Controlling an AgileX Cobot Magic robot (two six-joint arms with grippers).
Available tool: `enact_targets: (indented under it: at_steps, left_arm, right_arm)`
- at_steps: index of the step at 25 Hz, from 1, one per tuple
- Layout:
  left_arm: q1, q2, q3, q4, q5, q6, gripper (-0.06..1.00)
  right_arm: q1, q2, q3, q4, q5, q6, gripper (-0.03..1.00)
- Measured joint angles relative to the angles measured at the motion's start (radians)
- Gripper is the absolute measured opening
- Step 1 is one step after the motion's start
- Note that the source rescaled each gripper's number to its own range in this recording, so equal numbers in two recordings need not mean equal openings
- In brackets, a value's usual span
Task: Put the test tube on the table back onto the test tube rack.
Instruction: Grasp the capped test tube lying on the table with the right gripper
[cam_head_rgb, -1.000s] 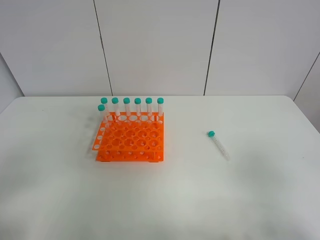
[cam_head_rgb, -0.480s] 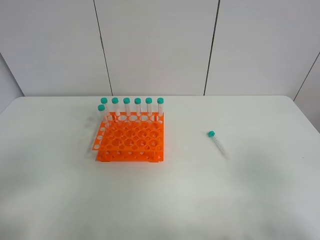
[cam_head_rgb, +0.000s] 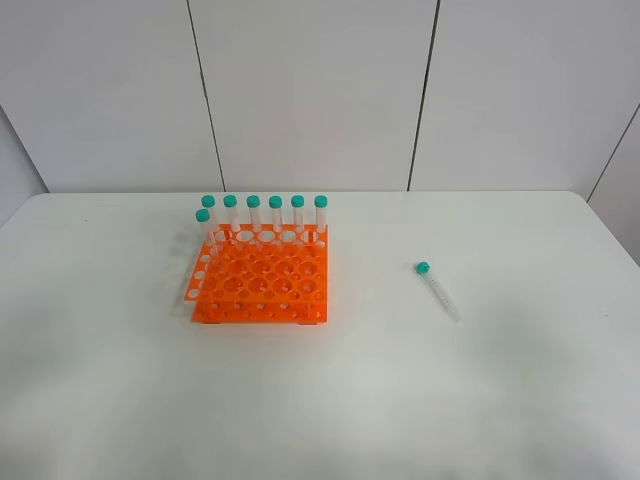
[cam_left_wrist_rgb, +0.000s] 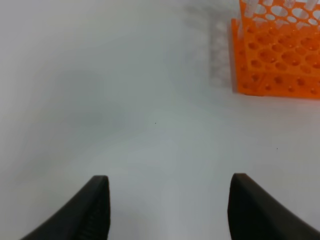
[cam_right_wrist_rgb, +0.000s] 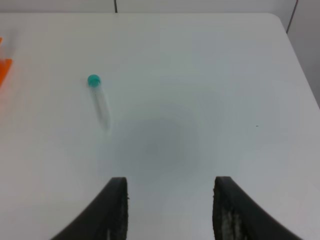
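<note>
Tubes (cam_head_rgb: 276, 215) with teal caps stand upright in the orange rack (cam_head_rgb: 262, 283): six along its back row and a seventh just in front of them at the left end. The rack sits flat on the white counter (cam_head_rgb: 400, 400), left of the middle as I look at it.

The test tube (cam_head_rgb: 437, 291) that belongs with them lies on its side on the counter, well apart from the rack and off to its right. Its teal cap points toward the back wall and its tapered tip angles toward the front right. Nothing touches it.

The left gripper (cam_left_wrist_rgb: 169, 180) hangs over the counter with its two dark fingers (cam_left_wrist_rgb: 97, 200) spread wide and nothing between them. A corner of the rack shows beyond it, some way ahead and to one side.

The right gripper (cam_right_wrist_rgb: 171, 180) has its fingers (cam_right_wrist_rgb: 117, 200) clearly apart too, though less widely, and they hold nothing. The test tube lies out ahead of them on the counter, toward the rack side, not between the fingers and not in contact with either.
</note>
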Motion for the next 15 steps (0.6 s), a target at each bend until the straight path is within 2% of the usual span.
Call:
enact_targets:
  at_steps: [15]
  left_arm:
    - [0.0, 0.0, 0.0, 0.0, 0.0, 0.001, 1.0]
  right_arm:
    - [0.0, 0.0, 0.0, 0.0, 0.0, 0.0, 0.72]
